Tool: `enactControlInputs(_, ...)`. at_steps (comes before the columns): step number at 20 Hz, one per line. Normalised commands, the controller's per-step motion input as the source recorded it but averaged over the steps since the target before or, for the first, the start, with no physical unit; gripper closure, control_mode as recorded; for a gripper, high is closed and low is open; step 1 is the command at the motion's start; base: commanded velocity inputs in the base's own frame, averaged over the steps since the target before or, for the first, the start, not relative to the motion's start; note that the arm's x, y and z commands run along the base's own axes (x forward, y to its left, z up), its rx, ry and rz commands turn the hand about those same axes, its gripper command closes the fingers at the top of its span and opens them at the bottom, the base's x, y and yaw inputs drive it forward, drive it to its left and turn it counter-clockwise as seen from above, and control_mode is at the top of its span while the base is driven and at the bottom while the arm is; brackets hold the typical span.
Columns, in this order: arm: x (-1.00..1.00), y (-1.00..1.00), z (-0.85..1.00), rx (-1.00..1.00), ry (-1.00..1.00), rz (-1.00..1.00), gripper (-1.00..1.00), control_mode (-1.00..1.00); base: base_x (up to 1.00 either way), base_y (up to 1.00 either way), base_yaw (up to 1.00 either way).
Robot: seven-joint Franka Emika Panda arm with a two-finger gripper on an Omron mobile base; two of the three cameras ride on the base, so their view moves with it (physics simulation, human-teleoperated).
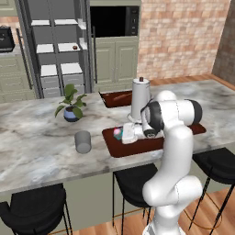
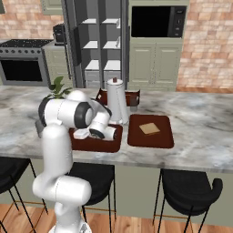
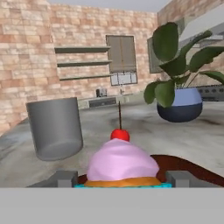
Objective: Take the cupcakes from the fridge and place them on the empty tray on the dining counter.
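The hand (image 3: 118, 178) sits low over the empty tray (image 1: 137, 147), its two blocky grey fingertips (image 3: 65, 178) set wide on either side of a cupcake (image 3: 121, 162); whether they press the cupcake's sides I cannot tell. The cupcake lies right between them on the tray: a smooth pink dome of frosting over an orange cake band and a teal wrapper edge, topped by a round red cherry with a thin dark stem. The tray under it is a flat, dark reddish-brown rectangle with rounded corners and a low rim, resting on the bench (image 1: 36, 142), a long island with a grey-white veined marble top and black stools along its near edge.

Ahead of the hand and to one side stands a plain matt grey cup (image 3: 55, 127), a squat cylinder; to the other side a leafy green plant in a rounded blue pot (image 3: 179, 105). Just beside the hand, by the tray's edge, rises a tall white paper-towel roll (image 1: 140, 98) on a holder with a dark knob. Another brown tray (image 2: 150, 130) bears a flat tan square. Far beyond the bench the grey fridge (image 1: 57, 46) stands open, with white shelves
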Motion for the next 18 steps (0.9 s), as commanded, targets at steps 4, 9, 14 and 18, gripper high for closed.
enactControlInputs(4,0.32,0.00,-0.31,0.00,0.00,0.00,1.00,-1.00,0.00,0.00,0.00)
enactControlInputs(9,0.29,0.00,-0.29,0.00,0.00,0.00,1.00,-1.00,0.00,0.00,0.00)
enactControlInputs(14,0.09,-0.09,-0.37,0.00,0.00,0.00,1.00,-1.00,0.00,0.00,0.00)
enactControlInputs(18,0.00,-0.30,-0.38,0.00,0.00,0.00,1.00,-1.00,0.00,0.00,0.00)
